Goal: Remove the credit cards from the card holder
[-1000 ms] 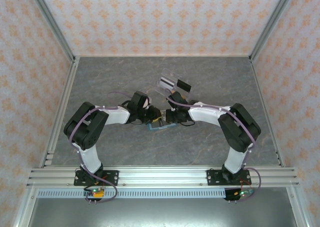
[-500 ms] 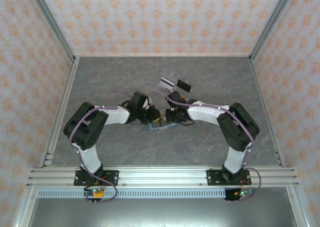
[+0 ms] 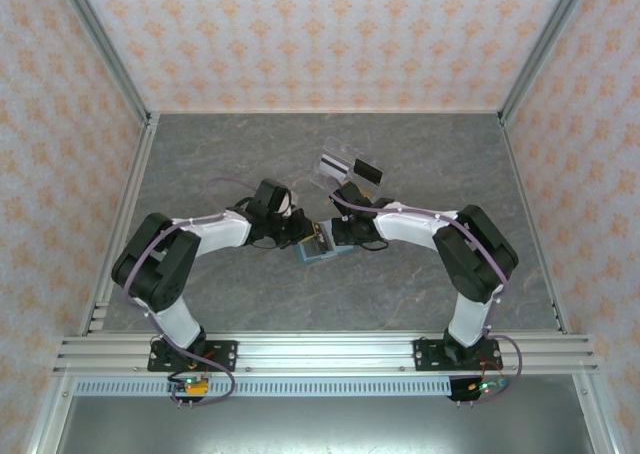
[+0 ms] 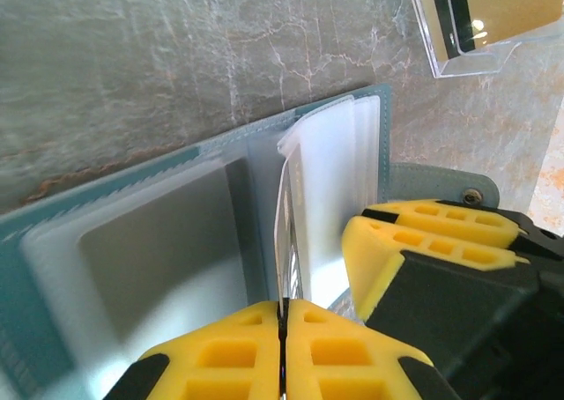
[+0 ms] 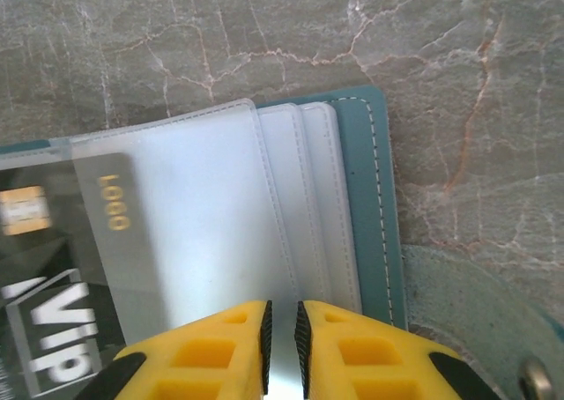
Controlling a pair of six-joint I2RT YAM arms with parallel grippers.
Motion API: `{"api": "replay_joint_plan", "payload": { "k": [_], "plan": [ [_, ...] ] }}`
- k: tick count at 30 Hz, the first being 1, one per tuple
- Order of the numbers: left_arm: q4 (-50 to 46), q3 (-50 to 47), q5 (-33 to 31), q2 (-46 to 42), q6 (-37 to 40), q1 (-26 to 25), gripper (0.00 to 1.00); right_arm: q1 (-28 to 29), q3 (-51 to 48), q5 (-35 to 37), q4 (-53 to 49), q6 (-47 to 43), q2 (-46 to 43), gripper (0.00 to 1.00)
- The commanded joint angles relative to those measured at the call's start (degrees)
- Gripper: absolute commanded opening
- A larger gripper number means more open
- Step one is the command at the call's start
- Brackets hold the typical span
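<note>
The card holder (image 3: 318, 246) lies open on the tabletop (image 3: 420, 154), mid-table, directly between my two end effectors. Its long axis runs roughly 9 to 3 o'clock.

My left end effector (image 3: 300, 236) comes in from the 9 o'clock side. In its wrist view its pads (image 4: 220, 356) are pressed together on a dark card (image 4: 286, 206), which stands up on edge, partly out of its sleeve.

My right end effector (image 3: 336, 236) sits at the 3 o'clock end of the holder. Its pads (image 5: 220, 347) are almost together over the stacked sleeve edges. I cannot tell whether they pinch a sleeve or only press the stack down.

From the right wrist, the dark card (image 5: 53, 268) with gold letters shows with only its end still in the sleeve, off toward 9 o'clock from those pads. My left end effector has hold of it. I judge the pull should run along the sleeve toward its mouth, which is on the spine side.

A clear stand (image 3: 340, 166) sits near, at about 1 o'clock, apart from the holder and not in the way.
</note>
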Motion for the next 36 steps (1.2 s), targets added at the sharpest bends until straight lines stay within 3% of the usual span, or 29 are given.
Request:
{"api": "replay_joint_plan", "payload": {
  "k": [1,5,10,14,22,28,33,36],
  "plan": [
    [-7.4,-0.35,-3.69,-5.29,3.69,1.55,0.08,-0.18,-1.15,2.68,-0.91,-1.24,0.53,0.2],
    [-11.25,0.77,-6.36,-11.08,4.52,2.89,0.08,-0.57,-1.67,-2.34,0.33,-1.23,-5.49,0.27],
    [-11.07,3.6,-8.65,-16.68,3.73,2.94,0.08,-2.13,-0.58,-6.16,1.79,0.55,-14.51,0.46],
    [-4.04,3.83,-8.98,-18.7,-0.21,2.93,0.08,-4.71,1.49,-11.76,2.58,2.73,-16.1,0.55],
    [13.34,1.57,-4.08,-17.54,-10.83,2.9,0.08,-11.79,3.85,-31.19,13.09,10.58,-14.36,0.64],
    [19.23,1.1,-0.17,-16.31,-14.79,2.89,0.08,-14.8,6.32,-40.22,18.49,14.95,-11.2,0.64],
    [19.3,0.67,0.68,-15.91,-15.64,2.93,0.08,-16.34,8.33,-48.21,21.45,15.75,-9.62,0.55],
    [18.88,0.45,1.07,-15.94,-15.88,2.98,0.08,-16.84,8.67,-49.54,21.59,14.97,-9.69,0.47]
  ]
}}
